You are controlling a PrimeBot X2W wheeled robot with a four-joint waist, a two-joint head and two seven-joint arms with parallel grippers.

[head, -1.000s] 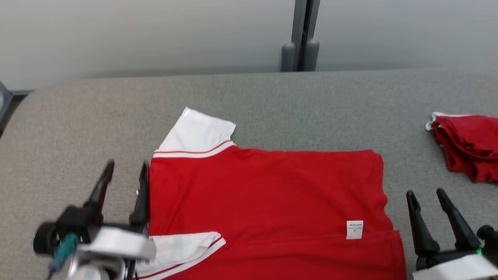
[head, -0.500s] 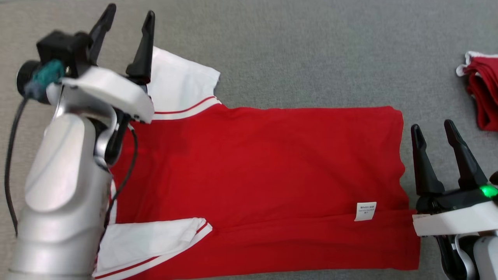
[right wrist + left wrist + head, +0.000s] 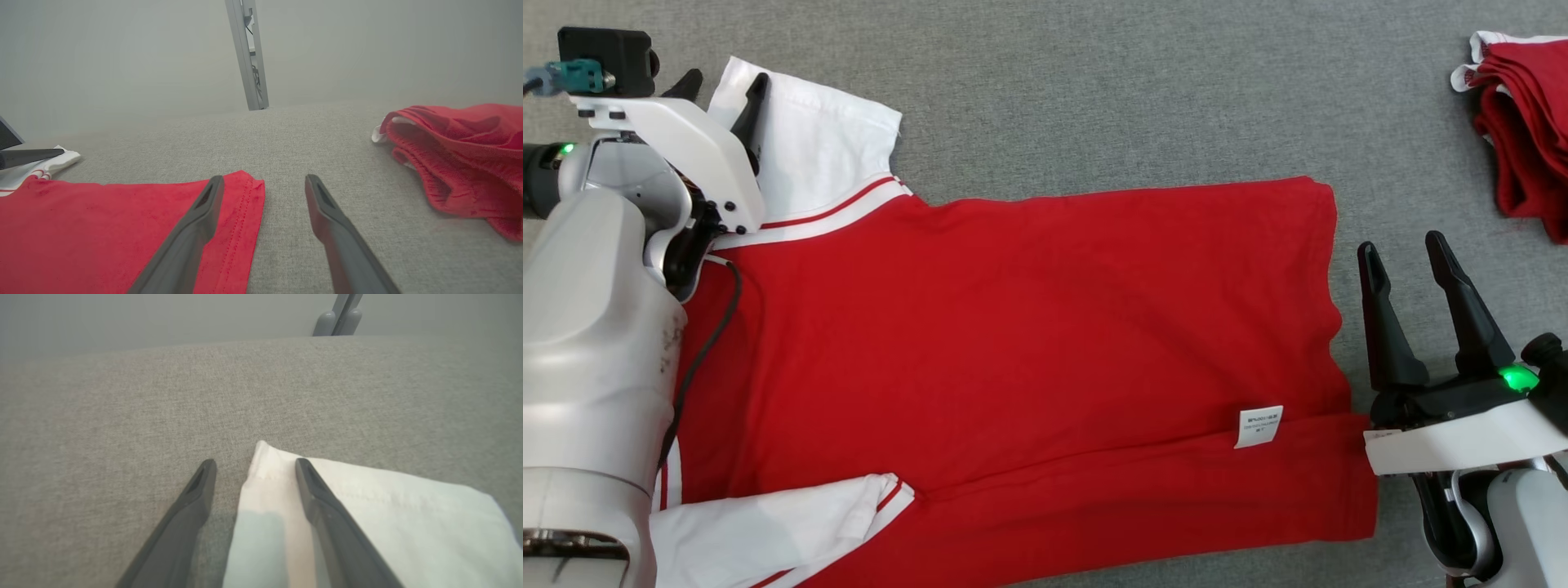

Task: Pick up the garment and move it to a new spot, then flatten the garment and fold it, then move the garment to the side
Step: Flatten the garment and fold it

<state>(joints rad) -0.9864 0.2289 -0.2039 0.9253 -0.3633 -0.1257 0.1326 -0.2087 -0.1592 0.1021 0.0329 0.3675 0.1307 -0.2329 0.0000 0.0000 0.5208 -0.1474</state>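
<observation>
Shirt [image 3: 1013,327] lies flat on the bench [image 3: 1094,98], long axis running left to right. Right hand [image 3: 1402,245], released, sits just beside the hem. Farther off, left hand [image 3: 725,82], released, straddles the edge of the far sleeve [image 3: 809,139] and is the nearer arm to it.

The left arm's pale forearm [image 3: 588,327] is covering the shoulder end of the red shirt [image 3: 1029,327], hiding most of that edge. The head view's bottom edge is cutting through the near white sleeve [image 3: 768,531] and the shirt's near side. The print on the small white label [image 3: 1258,425] is coming out too small to read. The pile of red cloth [image 3: 1523,122] is running off the right edge. The left gripper [image 3: 727,77] is showing just the tip of its outer finger past the wrist mount [image 3: 678,139]. From the left wrist, the far white sleeve [image 3: 367,506] is spilling past the bottom and right edges, and the grey post [image 3: 337,318] at the top is looking blurred
</observation>
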